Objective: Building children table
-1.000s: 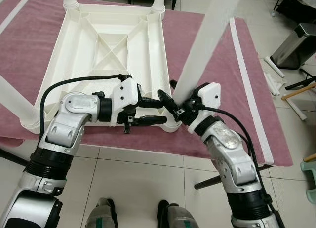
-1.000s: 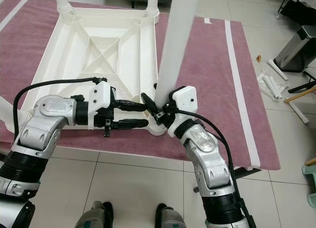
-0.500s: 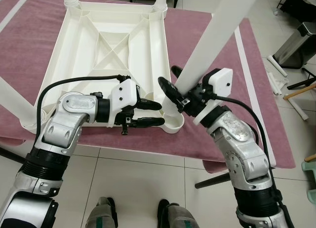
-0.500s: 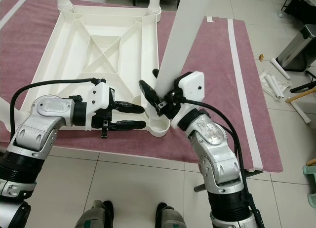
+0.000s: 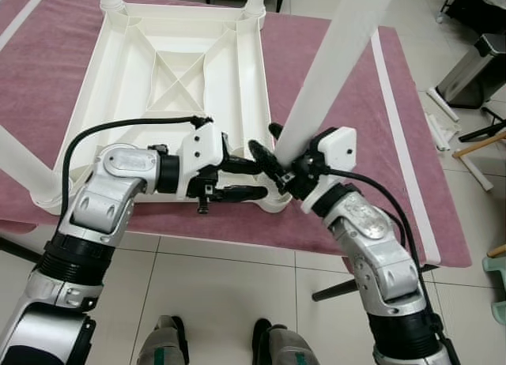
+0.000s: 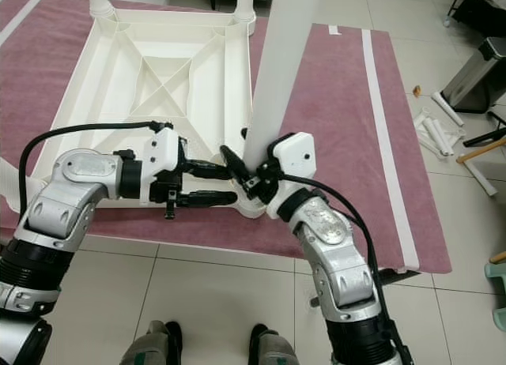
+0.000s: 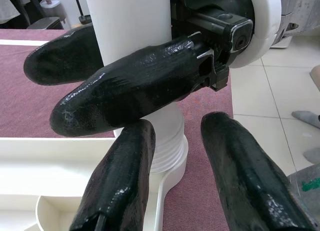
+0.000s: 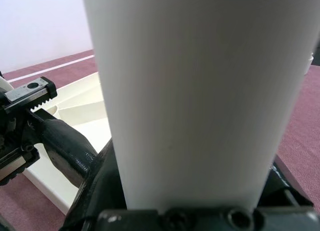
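Tiled home room, pedal bin (image 5: 472, 71)

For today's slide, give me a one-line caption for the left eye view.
Right gripper seats a white leg into the upturned table's corner socket while the left gripper waits open by that corner.

White table (image 5: 170, 73), white leg (image 5: 332, 61); maroon mat (image 5: 332, 175), white stripes.

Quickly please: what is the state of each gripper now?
Left gripper: open, at the tabletop corner.
Right gripper: shut on the white leg.
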Robot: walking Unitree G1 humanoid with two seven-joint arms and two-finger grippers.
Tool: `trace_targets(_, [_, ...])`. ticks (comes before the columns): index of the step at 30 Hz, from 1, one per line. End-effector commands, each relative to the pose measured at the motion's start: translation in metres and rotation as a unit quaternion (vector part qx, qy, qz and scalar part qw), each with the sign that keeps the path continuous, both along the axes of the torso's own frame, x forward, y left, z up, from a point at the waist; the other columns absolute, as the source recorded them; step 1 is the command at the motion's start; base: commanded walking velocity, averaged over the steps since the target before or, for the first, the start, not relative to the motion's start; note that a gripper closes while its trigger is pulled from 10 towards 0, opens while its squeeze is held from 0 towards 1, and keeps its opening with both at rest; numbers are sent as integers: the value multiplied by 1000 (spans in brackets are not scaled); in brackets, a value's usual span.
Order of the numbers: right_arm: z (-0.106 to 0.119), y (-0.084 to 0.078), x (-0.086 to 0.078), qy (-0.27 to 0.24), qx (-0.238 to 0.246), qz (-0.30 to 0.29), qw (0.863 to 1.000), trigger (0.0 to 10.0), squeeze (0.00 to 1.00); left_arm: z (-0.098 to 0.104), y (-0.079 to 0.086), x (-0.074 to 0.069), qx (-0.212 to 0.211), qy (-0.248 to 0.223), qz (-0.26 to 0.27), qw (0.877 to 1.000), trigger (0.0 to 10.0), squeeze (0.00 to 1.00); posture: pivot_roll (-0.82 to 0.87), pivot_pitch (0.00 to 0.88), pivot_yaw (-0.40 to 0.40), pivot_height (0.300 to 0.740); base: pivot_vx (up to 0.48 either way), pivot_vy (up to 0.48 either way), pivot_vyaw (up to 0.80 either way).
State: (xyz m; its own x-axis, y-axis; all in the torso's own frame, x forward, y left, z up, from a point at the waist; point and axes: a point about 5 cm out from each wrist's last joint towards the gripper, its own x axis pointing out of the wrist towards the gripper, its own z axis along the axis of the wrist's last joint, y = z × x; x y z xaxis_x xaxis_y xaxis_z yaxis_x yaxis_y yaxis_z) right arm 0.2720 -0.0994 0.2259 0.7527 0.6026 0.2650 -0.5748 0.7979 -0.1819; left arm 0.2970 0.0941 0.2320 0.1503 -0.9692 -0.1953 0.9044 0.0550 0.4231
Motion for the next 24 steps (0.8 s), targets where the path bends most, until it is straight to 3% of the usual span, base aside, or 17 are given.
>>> trace_targets(1, [-3, 4, -3, 0, -8, 11, 1000, 10000, 0, 2, -3, 3, -10, -5, 21, 1000, 10000, 0, 64, 222, 3, 740, 0, 0, 0])
trace_targets(9, [-14, 1, -1, 14, -33, 3, 999, 10000, 0, -1, -2, 3, -1, -3, 25, 1000, 10000, 0, 64, 224, 4, 740, 0, 0, 0])
trace_targets(18, [-17, 0, -1, 27, -25, 0, 999, 10000, 0, -3, 0, 4, 8, -5, 29, 1000, 10000, 0, 66, 225, 3, 740, 0, 0, 0])
trace_targets(21, [-29, -1, 1, 38, -63, -7, 997, 10000, 0, -6, 1, 5, 13, -4, 33, 999, 10000, 0, 67, 223, 1, 740, 0, 0, 0])
trace_targets(24, [-28, -2, 2, 34, -70, -11, 997, 10000, 0, -9, 3, 5, 18, -3, 36, 999, 10000, 0, 65, 222, 1, 740, 0, 0, 0])
